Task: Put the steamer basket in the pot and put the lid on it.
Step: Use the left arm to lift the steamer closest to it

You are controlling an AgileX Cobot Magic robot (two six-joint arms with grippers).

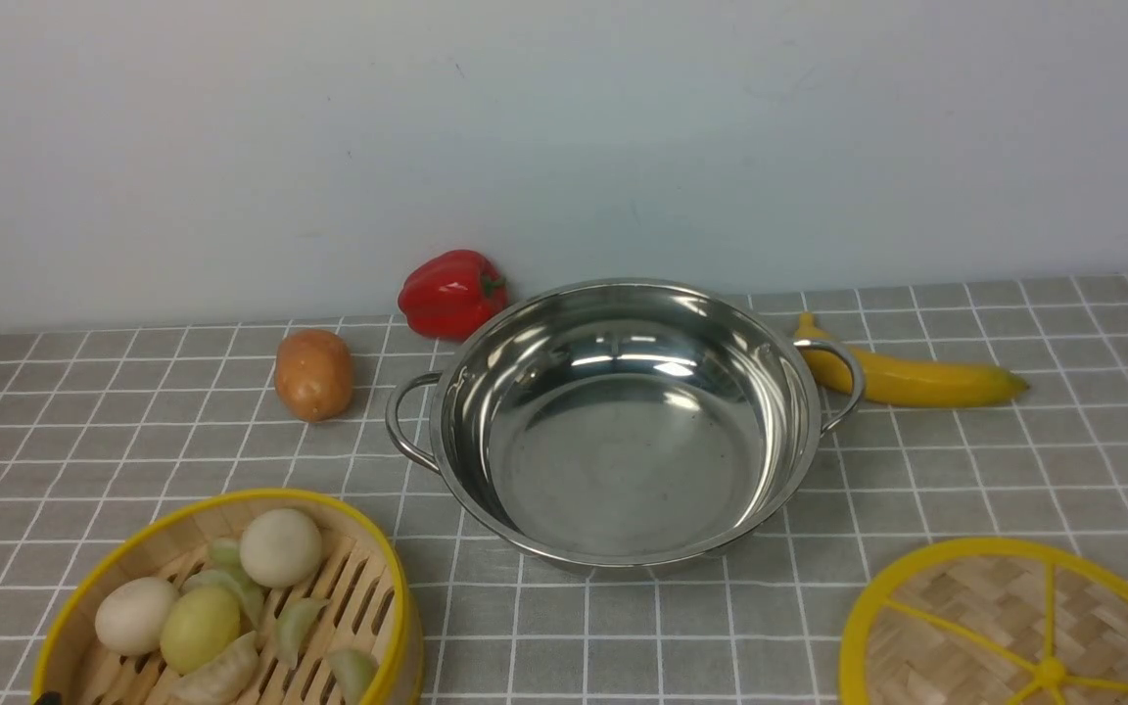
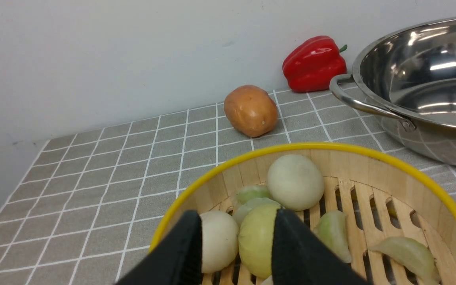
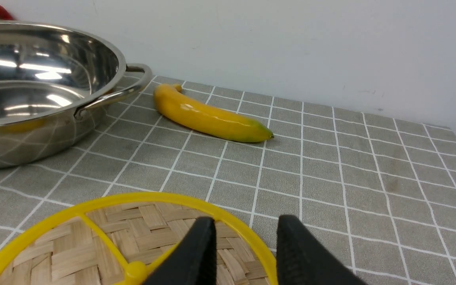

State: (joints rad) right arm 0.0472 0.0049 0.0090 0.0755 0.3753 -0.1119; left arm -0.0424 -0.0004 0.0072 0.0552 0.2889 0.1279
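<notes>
L gripper (image 2: 238, 217) is hanging w/ jaws apart, gripping nothing, over the near edge of the steamer basket (image 2: 370, 170), prob. lining up on its wall since buns (image 2: 295, 182) are filling the middle. R gripper (image 3: 247, 220) is hovering, also parted and empty, over the lid (image 3: 152, 233). The pot (image 1: 623, 460) is sitting empty between the two, ready for the basket first.

Steamer basket (image 1: 260, 494): round bamboo, yellow rim, slatted floor, upright; near left on the tabletop (image 1: 133, 441).
Pot (image 1: 623, 460): wide, shallow, shiny stainless steel, two loop handles, upright; centre.
Lid (image 1: 975, 607): woven-bamboo disc, yellow rim and spokes, lying flat; near right.
</notes>
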